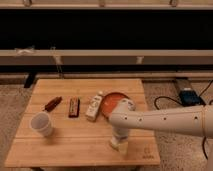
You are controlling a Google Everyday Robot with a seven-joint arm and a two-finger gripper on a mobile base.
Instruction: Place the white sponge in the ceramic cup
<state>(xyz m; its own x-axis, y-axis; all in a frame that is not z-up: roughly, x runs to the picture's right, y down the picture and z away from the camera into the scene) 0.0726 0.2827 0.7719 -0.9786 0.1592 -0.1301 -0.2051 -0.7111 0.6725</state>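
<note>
The white sponge (120,146) lies near the front right of the wooden table (75,145), partly hidden under my gripper. My gripper (119,141) hangs straight down from the white arm (165,120) and sits right on the sponge. The ceramic cup (41,123) stands upright at the front left of the table, far from the gripper, and looks empty.
An orange bowl (112,104) sits behind the arm at the right. A white printed carton (94,107), a dark snack bar (74,106) and a reddish-brown packet (52,103) lie in a row mid-table. A cable and power box (187,96) lie on the floor to the right.
</note>
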